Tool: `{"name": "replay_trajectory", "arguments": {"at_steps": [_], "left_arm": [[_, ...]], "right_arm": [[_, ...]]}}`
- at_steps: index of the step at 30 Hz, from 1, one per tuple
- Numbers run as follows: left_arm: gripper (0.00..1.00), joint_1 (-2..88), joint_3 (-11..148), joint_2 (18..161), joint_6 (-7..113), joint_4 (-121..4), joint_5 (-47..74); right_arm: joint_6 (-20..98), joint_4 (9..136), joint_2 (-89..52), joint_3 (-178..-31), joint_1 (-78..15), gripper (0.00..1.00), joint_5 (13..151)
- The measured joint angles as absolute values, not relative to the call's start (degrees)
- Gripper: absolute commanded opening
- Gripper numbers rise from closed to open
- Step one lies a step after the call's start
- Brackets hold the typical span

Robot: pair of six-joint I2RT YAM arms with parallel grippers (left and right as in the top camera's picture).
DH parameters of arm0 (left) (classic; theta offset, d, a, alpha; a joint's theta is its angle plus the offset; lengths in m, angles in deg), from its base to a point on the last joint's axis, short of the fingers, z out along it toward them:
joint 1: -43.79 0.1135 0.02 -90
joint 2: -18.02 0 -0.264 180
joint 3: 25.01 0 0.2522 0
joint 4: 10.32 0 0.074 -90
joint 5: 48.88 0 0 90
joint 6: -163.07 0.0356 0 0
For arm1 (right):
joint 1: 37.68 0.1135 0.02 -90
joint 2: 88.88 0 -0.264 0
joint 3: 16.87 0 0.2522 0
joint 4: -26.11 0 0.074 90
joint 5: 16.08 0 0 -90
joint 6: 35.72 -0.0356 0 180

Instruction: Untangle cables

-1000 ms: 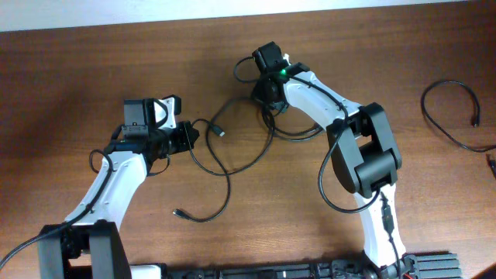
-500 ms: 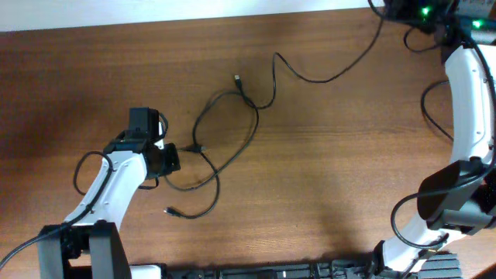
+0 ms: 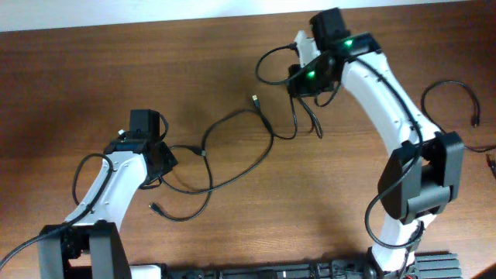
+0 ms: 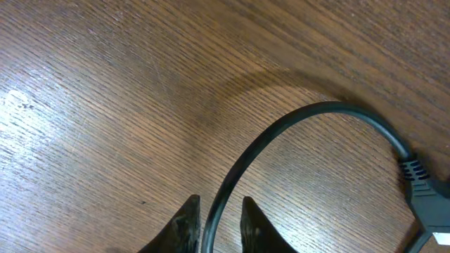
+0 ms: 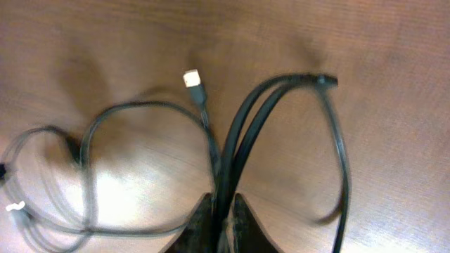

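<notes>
L wrist: left pincer (image 4: 218,226) shows tips only at bottom edge, so contact w/ cables (image 4: 334,108) is below frame. Plug (image 4: 425,200) cut off at right edge.
R wrist: right pincer (image 5: 219,219) tips only. Cables' left loops blurred, right strand exits at bottom edge.
Overhead: both pincers hidden under wrist housings. Separate cable (image 3: 448,81) near counter's right edge runs out of frame. Plug types too small to tell.

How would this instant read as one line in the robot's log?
left gripper: part open over cables | right gripper: shut on cables, doubled strands | cables: crossing loops on table between arms
</notes>
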State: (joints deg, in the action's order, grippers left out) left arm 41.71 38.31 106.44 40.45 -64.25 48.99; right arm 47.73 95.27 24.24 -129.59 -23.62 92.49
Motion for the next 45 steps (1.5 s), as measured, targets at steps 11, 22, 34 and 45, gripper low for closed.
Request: {"name": "replay_trajectory", "arguments": {"at_steps": [11, 22, 34, 45], "left_arm": [[0.19, 41.7, 38.3, 106.4, 40.4, -63.9, 49.0], [0.21, 41.7, 38.3, 106.4, 40.4, -63.9, 49.0], [0.23, 41.7, 38.3, 106.4, 40.4, -62.0, 49.0], [0.17, 41.7, 38.3, 106.4, 40.4, -62.4, 49.0]], "right_arm": [[46.9, 88.7, 24.8, -117.5, -17.2, 0.63, 77.5], [47.4, 109.5, 16.5, -125.0, -16.2, 0.99, 77.8], [41.1, 65.1, -1.8, -82.7, 0.1, 0.96, 54.5], [45.2, 55.8, 11.0, -84.9, -12.0, 0.04, 57.8]]}}
